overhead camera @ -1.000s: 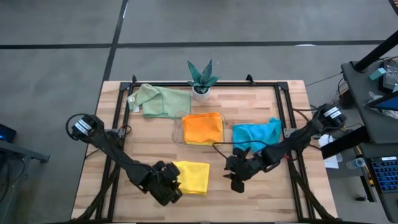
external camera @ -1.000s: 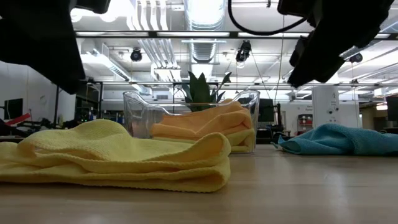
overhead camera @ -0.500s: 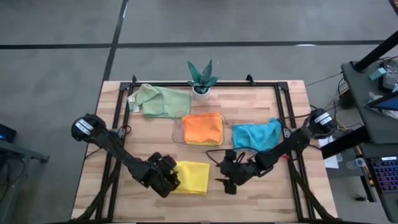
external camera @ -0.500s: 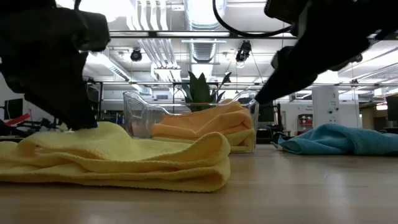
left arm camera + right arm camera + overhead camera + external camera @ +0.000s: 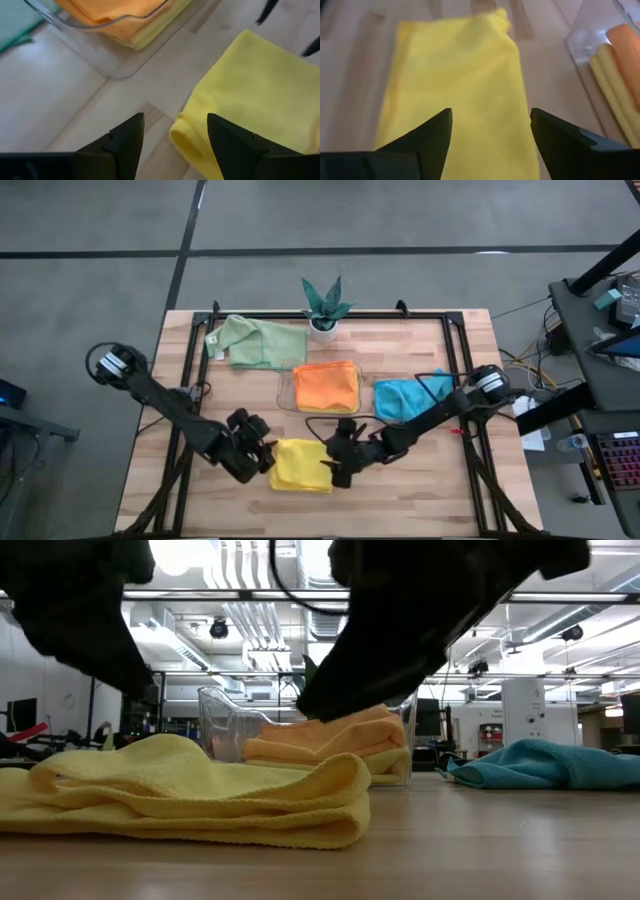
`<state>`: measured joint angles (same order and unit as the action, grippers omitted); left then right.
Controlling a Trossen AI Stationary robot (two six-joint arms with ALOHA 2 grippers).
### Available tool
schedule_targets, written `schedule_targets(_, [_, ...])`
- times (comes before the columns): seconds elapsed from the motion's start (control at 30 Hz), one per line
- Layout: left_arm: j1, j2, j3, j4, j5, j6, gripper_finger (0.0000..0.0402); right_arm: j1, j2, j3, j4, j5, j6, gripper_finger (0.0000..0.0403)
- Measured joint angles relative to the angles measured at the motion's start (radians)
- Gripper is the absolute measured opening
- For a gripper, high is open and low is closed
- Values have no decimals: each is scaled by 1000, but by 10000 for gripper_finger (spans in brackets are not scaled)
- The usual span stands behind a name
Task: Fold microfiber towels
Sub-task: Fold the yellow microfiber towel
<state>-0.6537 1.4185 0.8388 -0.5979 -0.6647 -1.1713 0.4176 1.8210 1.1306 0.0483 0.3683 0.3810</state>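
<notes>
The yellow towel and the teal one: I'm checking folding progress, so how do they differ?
The yellow towel lies folded flat with a neat doubled edge; the teal towel is rumpled and unfolded. Both open grippers, left gripper and right gripper, flank the yellow one; the teal lies alone. Both rest on the table.

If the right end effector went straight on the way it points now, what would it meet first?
Most likely the folded yellow towel. The right end effector, fingers open, points across it in its wrist view and sits at its right edge from above. Height above the cloth is unclear.
</notes>
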Motion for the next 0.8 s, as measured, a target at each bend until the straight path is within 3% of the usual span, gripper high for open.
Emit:
schedule_targets(0.27, [0, 39, -139, 269, 0, 7, 202, 1, 42, 41, -88, -1, 40, 243])
schedule_targets(0.43, [4, 91, -144, 337, 1, 0, 202, 1, 41, 19, -147, 2, 118, 243])
schedule_targets(0.8, [8, 175, -143, 455, 29, -4, 202, 1, 41, -38, -99, 35, 208, 243])
